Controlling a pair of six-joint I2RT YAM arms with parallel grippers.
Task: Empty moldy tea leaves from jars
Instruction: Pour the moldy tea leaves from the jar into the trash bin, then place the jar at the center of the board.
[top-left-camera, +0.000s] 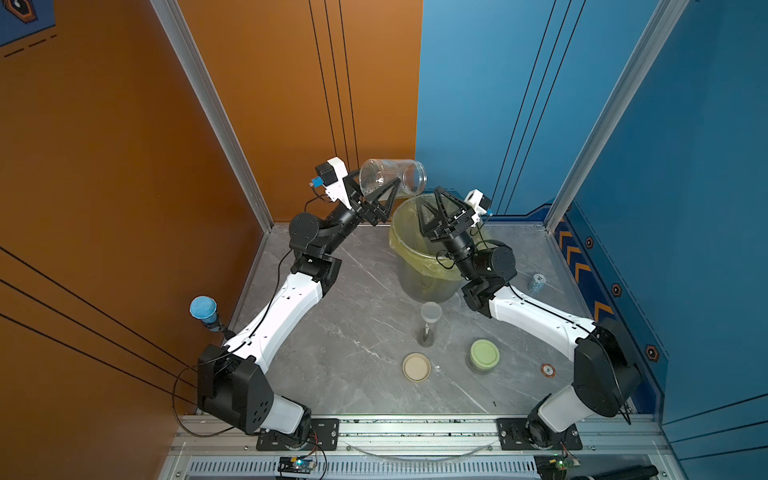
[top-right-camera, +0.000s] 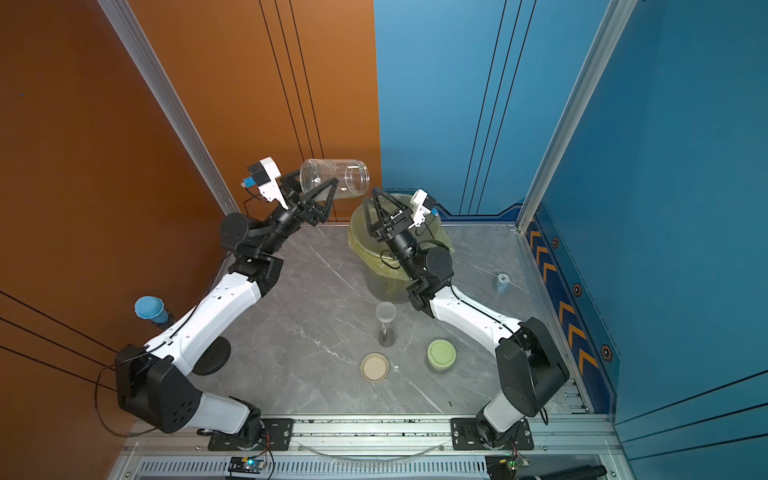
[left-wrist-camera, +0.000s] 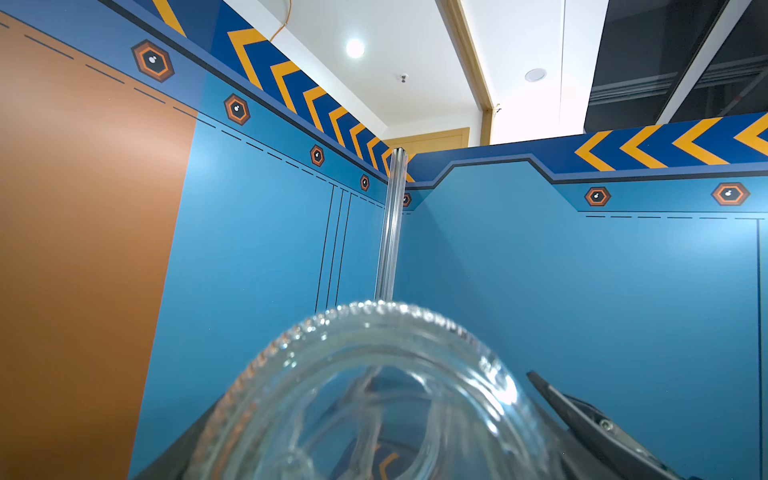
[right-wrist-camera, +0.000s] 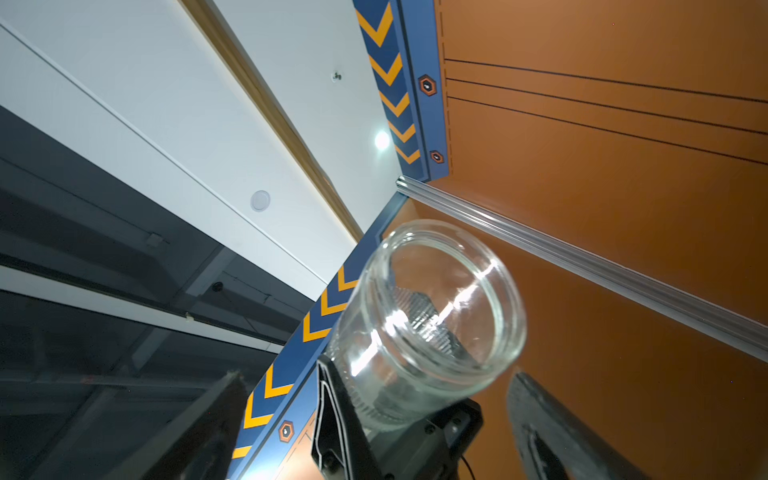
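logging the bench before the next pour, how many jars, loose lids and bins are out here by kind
jars: 3 (wide jar, tall narrow jar, short green-lidded jar)
loose lids: 1 (beige lid)
bins: 1 (grey bin)
total: 5

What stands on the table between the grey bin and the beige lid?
The tall narrow jar, upright, stands between the bin and the beige lid; both top views show it.

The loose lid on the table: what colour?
The lid is beige, clearest in a top view.
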